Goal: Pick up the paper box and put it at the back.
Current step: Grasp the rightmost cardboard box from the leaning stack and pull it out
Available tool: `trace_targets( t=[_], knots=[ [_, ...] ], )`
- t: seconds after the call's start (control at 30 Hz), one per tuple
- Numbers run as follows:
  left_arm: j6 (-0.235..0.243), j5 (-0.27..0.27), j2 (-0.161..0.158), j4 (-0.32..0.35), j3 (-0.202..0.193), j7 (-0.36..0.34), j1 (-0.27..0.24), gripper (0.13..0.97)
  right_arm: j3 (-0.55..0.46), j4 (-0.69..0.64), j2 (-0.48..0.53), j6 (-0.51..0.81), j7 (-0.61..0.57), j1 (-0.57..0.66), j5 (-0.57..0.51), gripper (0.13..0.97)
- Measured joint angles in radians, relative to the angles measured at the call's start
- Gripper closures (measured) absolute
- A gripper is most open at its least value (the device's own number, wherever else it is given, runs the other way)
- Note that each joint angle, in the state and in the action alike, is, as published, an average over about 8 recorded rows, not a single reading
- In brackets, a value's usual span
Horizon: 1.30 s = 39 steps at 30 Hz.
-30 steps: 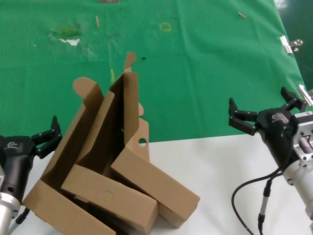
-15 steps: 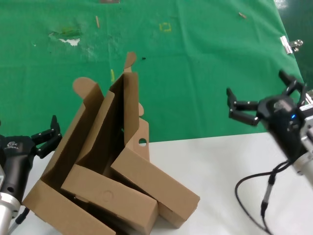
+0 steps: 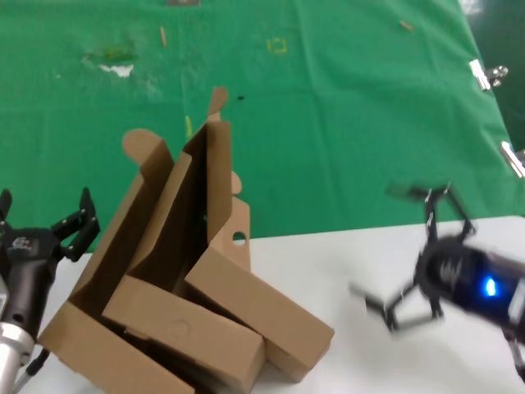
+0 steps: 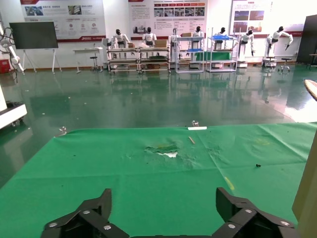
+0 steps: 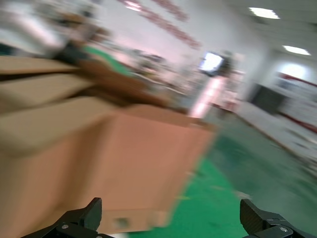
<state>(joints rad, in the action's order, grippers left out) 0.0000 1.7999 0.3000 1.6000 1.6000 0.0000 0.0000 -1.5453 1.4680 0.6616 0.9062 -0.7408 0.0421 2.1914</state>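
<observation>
- The shallow rectangular brown cardboard mailer box (image 3: 261,314) lies tilted in the lower middle of the head view, its long body slanting down toward the lower right, leaning against a larger brown box.
- Its hinged lid stands open, rising toward the upper left; a side flap on it shows a small round hole.
- The green fabric sheet (image 3: 344,123) fills the upper part of the frame, with pale scuffs at upper left, a small yellow square mark and bits of tape.
</observation>
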Motion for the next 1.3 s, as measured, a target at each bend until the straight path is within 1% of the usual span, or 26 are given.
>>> trace_targets(
  t=[0.1,0.2,0.23,0.27,0.37,0.5,0.53,0.57,0.77,0.83,0.97,1.03,1.17,1.23,1.3],
  knots=[
    [0.0,0.0,0.0,0.0,0.0,0.0,0.0,0.333,-0.077,-0.08,0.081,0.129,-0.105,0.008,0.039,0.129],
    [0.0,0.0,0.0,0.0,0.0,0.0,0.0,0.393,-0.13,-0.17,0.113,0.246,-0.173,0.035,0.036,0.129],
    [0.0,0.0,0.0,0.0,0.0,0.0,0.0,0.414,-0.142,-0.2,0.115,0.282,-0.189,0.046,0.028,0.129],
    [0.0,0.0,0.0,0.0,0.0,0.0,0.0,0.414,-0.153,-0.228,0.115,0.313,-0.2,0.057,0.018,0.129],
    [0.0,0.0,0.0,0.0,0.0,0.0,0.0,0.495,-0.178,-0.3,0.103,0.391,-0.224,0.09,-0.015,0.129],
    [0.0,0.0,0.0,0.0,0.0,0.0,0.0,0.603,-0.205,-0.367,0.077,0.453,-0.241,0.129,-0.059,0.133],
    [0.0,0.0,0.0,0.0,0.0,0.0,0.0,0.63,-0.211,-0.38,0.069,0.464,-0.244,0.137,-0.069,0.136],
    [0.0,0.0,0.0,0.0,0.0,0.0,0.0,0.63,-0.216,-0.391,0.062,0.472,-0.247,0.145,-0.079,0.14],
    [0.0,0.0,0.0,0.0,0.0,0.0,0.0,0.762,-0.236,-0.43,0.023,0.497,-0.247,0.182,-0.123,0.157],
    [0.0,0.0,0.0,0.0,0.0,0.0,0.0,0.806,-0.24,-0.435,0.01,0.498,-0.242,0.191,-0.135,0.181],
    [0.0,0.0,0.0,0.0,0.0,0.0,0.0,0.806,-0.246,-0.443,-0.012,0.497,-0.231,0.206,-0.154,0.228],
    [0.0,0.0,0.0,0.0,0.0,0.0,0.0,0.833,-0.248,-0.444,-0.022,0.493,-0.224,0.211,-0.163,0.252],
    [0.0,0.0,0.0,0.0,0.0,0.0,0.0,0.887,-0.251,-0.432,-0.035,0.48,-0.207,0.213,-0.18,0.252],
    [0.0,0.0,0.0,0.0,0.0,0.0,0.0,0.914,-0.251,-0.421,-0.039,0.47,-0.197,0.211,-0.187,0.292],
    [0.0,0.0,0.0,0.0,0.0,0.0,0.0,0.92,-0.249,-0.41,-0.041,0.459,-0.187,0.208,-0.194,0.332]
  ],
)
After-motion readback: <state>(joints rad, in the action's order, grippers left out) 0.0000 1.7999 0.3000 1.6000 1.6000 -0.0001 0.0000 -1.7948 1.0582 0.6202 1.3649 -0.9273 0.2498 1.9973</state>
